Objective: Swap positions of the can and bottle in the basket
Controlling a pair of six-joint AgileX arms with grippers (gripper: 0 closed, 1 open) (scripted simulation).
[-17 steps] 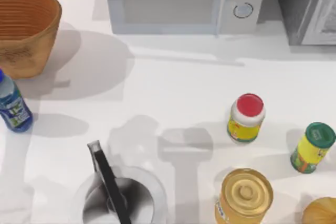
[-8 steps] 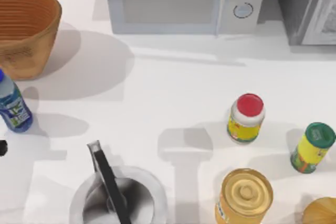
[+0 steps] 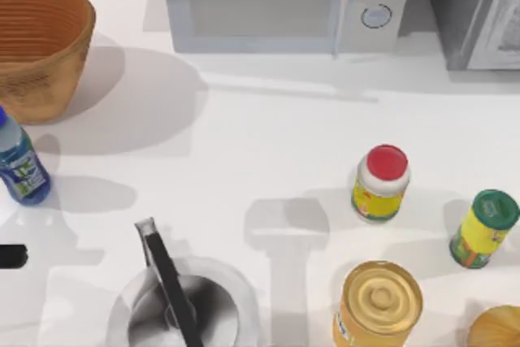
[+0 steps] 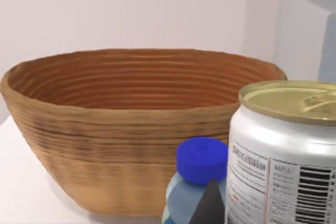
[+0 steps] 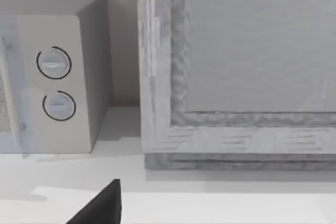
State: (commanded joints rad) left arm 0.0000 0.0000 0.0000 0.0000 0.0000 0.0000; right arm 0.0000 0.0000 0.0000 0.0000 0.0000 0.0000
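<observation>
The orange-brown wicker basket (image 3: 41,46) stands at the table's far left corner. The blue-capped bottle (image 3: 20,168) stands upright on the table just in front of it, outside it. In the left wrist view the can (image 4: 286,156), white with a dull gold top, sits very close, with a dark fingertip (image 4: 210,208) against its side. Behind it are the bottle's cap (image 4: 202,158) and the basket (image 4: 105,145). My left gripper (image 3: 11,256) pokes in at the table's left edge, shut on the can. My right gripper (image 5: 100,208) is parked, facing the grey cabinet.
A microwave (image 3: 276,2) and a grey cabinet (image 3: 479,10) line the back. A pan with a dark handle (image 3: 183,306) sits at the front. To the right stand a red-capped jar (image 3: 380,183), a green-capped jar (image 3: 485,229) and a gold-lidded tin (image 3: 378,302).
A dark part of my left arm has come into the top view at the left edge, and the arm's shadow has slid left. The bottle and basket have stayed put.
</observation>
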